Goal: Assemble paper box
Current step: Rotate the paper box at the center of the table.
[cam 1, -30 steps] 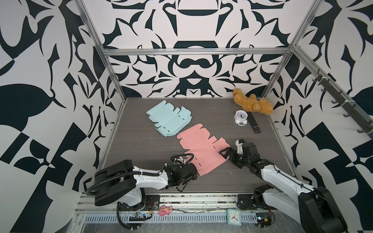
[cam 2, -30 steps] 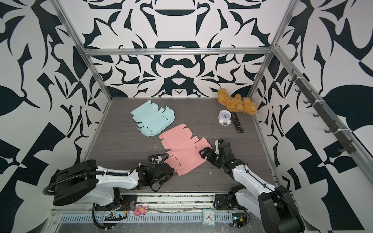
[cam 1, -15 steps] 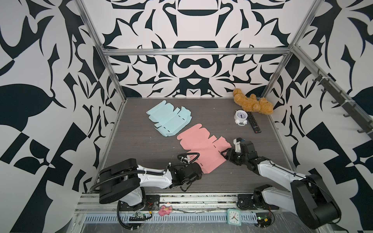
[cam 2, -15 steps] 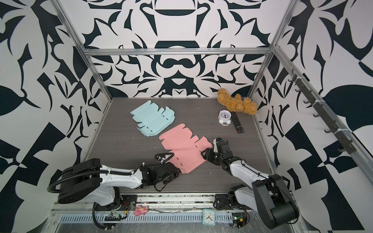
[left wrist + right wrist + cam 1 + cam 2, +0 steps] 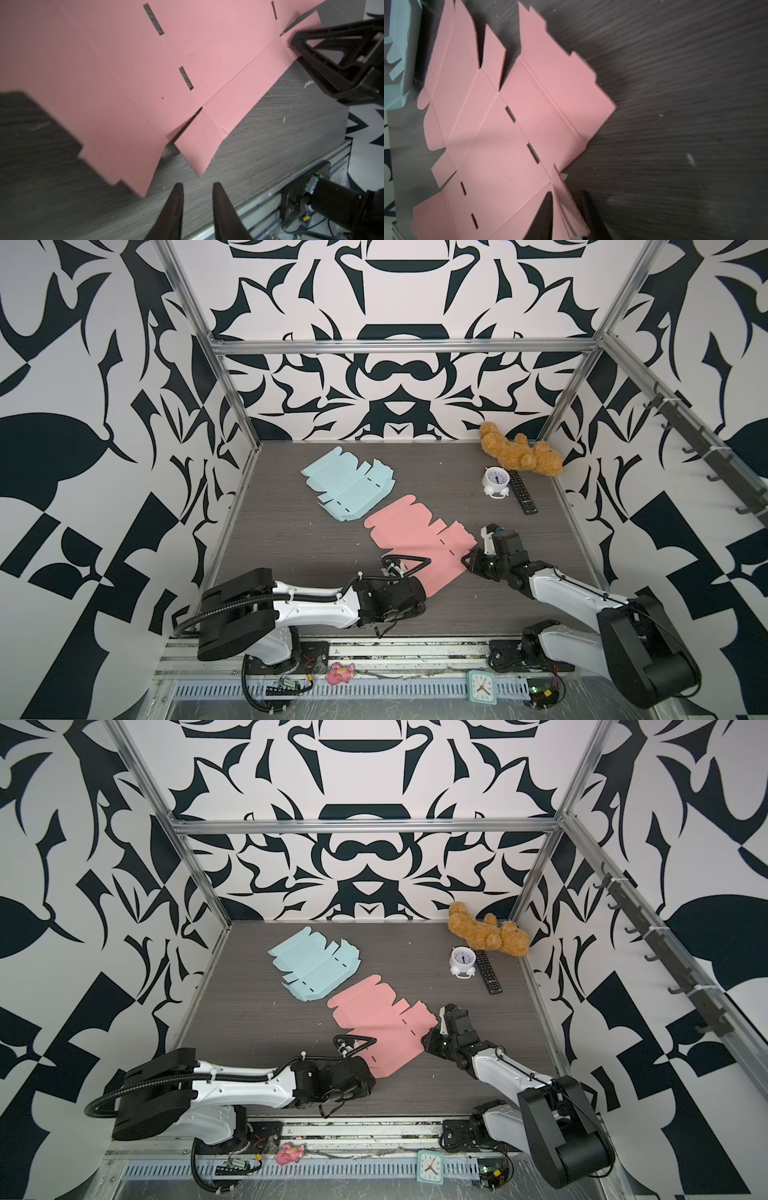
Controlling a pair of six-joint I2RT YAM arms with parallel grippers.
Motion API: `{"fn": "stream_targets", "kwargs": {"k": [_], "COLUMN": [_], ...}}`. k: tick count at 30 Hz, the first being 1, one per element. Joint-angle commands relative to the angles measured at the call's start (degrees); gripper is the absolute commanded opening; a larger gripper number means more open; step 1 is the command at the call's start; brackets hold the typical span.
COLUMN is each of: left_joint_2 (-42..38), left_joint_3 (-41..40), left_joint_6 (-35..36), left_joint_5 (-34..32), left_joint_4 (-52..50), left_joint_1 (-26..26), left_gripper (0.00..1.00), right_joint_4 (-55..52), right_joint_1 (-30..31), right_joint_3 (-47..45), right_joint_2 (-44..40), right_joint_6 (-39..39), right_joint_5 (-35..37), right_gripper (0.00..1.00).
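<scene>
Because the left arm (image 5: pixel 316 605) covers it in both top views, one corner of the pink paper sheet (image 5: pixel 415 543) is hidden. Flat and unfolded, it lies on the tabletop (image 5: pixel 291 539). The right fingers (image 5: pixel 545 218) pinch its flap; the left fingers (image 5: pixel 174 207) stand narrow, empty.

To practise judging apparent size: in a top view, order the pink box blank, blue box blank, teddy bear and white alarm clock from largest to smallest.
Largest, unranked: pink box blank and blue box blank; they look alike, and pink lies nearer the camera.
Next: teddy bear.
Smallest: white alarm clock.
</scene>
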Motion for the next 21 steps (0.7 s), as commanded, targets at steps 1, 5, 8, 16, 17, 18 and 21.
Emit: {"fn": "stream_targets", "kwargs": {"k": [1, 5, 8, 16, 17, 18, 21], "left_joint_2": [-3.9, -10.1, -14.0, -21.6, -22.0, -22.3, -22.1], "left_joint_3": [-0.6, -2.7, -2.1, -1.0, -1.6, -2.3, -1.7], "left_joint_6": [5.8, 10.0, 16.1, 26.4, 26.4, 26.6, 28.7], "left_joint_5": [-0.5, -0.1, 0.5, 6.7, 7.2, 7.5, 7.4], "left_joint_4": [-8.2, -9.5, -10.6, -16.9, -16.0, -15.1, -14.8], "left_joint_1": [-1.2, -1.2, -0.6, 12.5, 13.8, 15.0, 17.5], "left_gripper": [0.26, 0.26, 0.24, 0.29, 0.29, 0.29, 0.31], "right_joint_4": [-2.6, -3.2, -4.5, -10.3, -10.9, -11.5, -14.3], "right_joint_1": [-0.1, -0.1, -0.1, 0.0, 0.0, 0.1, 0.3], "right_joint_3": [1.7, 1.9, 2.7, 5.4, 5.8, 6.2, 7.8], "right_joint_2": [-0.7, -1.0, -0.4, -2.9, -3.1, -3.2, -3.7], "right_joint_6": [-0.7, -0.5, -0.3, -1.9, -2.2, -2.5, -4.7], "right_joint_5": [2.1, 2.5, 2.4, 5.5, 5.6, 5.5, 6.0], "right_gripper": [0.23, 0.15, 0.12, 0.01, 0.01, 0.01, 0.00]}}
